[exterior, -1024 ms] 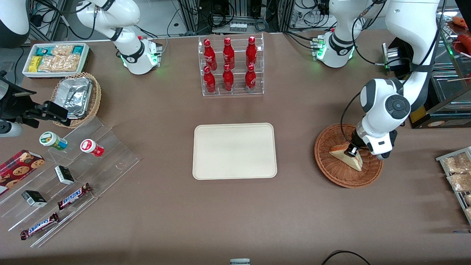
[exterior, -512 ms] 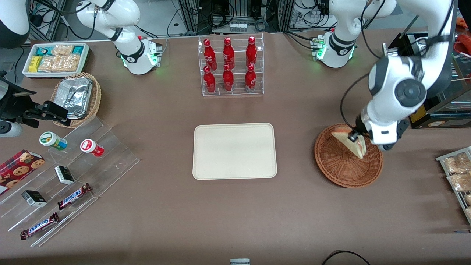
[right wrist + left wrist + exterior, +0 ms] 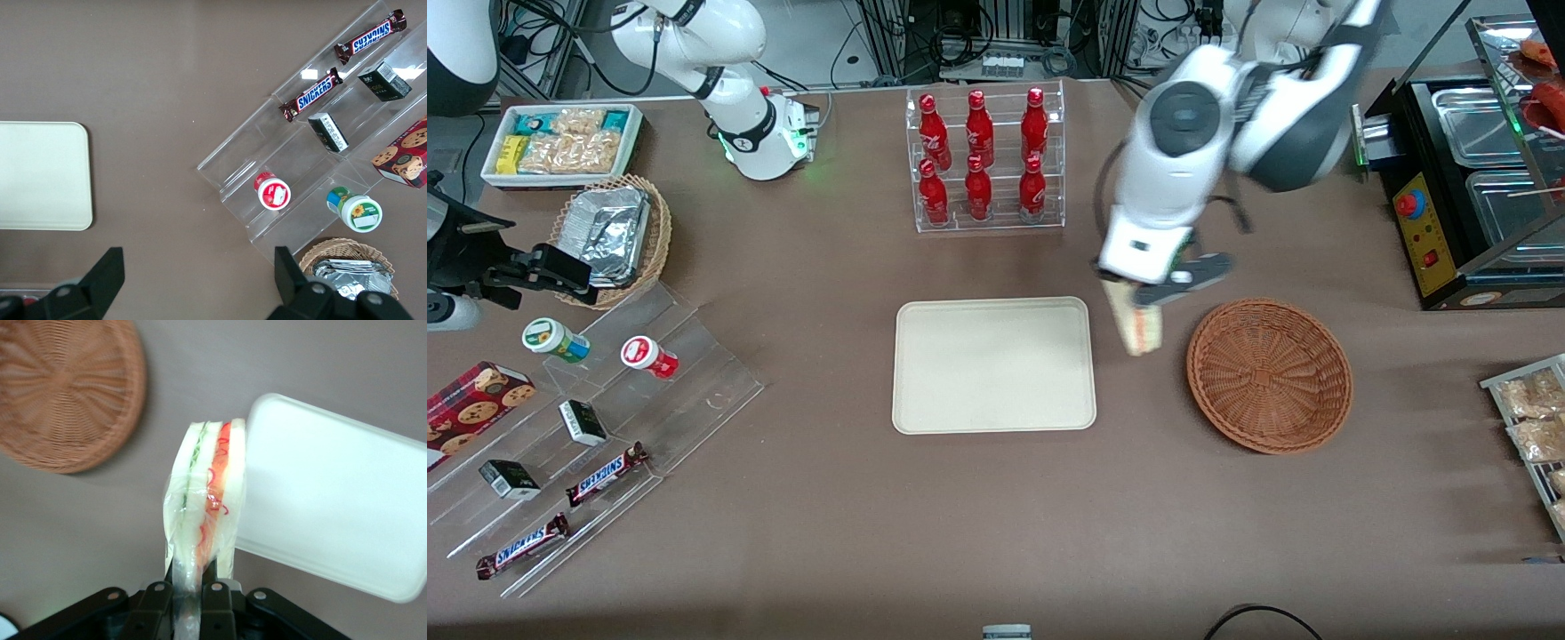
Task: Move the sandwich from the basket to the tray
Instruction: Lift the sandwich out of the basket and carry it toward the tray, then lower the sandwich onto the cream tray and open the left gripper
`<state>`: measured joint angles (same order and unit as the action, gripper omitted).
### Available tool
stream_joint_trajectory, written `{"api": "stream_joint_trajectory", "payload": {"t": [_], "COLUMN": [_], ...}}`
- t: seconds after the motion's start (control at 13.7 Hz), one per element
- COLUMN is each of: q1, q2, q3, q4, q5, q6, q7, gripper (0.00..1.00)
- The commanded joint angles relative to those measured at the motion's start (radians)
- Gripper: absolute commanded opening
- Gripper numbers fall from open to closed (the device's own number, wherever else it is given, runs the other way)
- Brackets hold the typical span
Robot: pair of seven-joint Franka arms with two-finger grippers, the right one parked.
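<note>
The claw (image 3: 1138, 298) was clamped tight on the sandwich (image 3: 1140, 327), its two fingers (image 3: 157, 603) pinching one end of the wrapped wedge so that the rest hung free below, bread faces upright and the red and green filling edge showing in the wrist view. Held this way, the wedge hung in the air over bare tabletop (image 3: 996, 516), between the basket (image 3: 1269, 375) and the tray (image 3: 994, 364), just beside the tray's rim nearest the working arm. The basket lay empty, so the lift was evidently done and the carry partly made; what remained, by my judgement, was a short sideways move over the tray, then a lowering and release. Because the grip was at one end only, the soft wedge might swing or slip in its wrapper. The rack of red bottles (image 3: 984, 160) stood farther from the front camera than the tray and out of the path. The stepped clear shelf with candy bars (image 3: 605, 474) lay toward the parked arm's end. Nothing stood between sandwich and tray.
</note>
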<state>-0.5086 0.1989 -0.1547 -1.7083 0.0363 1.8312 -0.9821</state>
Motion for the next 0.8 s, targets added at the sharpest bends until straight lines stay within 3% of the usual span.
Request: {"api": "stream_joint_trajectory", "payload": {"t": [0.0,0.29,0.44,0.73], "q1": [-0.1,-0.206,-0.222,-0.246], "q2": [0.207,0.394,0.445,0.517], "q3": [0.014,0.018,0.017,0.02], "q4": [0.192,0.315,0.325,0.334], "q5": [-0.001,0.025,0.069,0.083], "q6": [0.006,0.121,0.179,0.289], "q7": [0.011,-0.049,-0.081,-0.084], "gripper": [0.0,0.0,0.0,0.0]}}
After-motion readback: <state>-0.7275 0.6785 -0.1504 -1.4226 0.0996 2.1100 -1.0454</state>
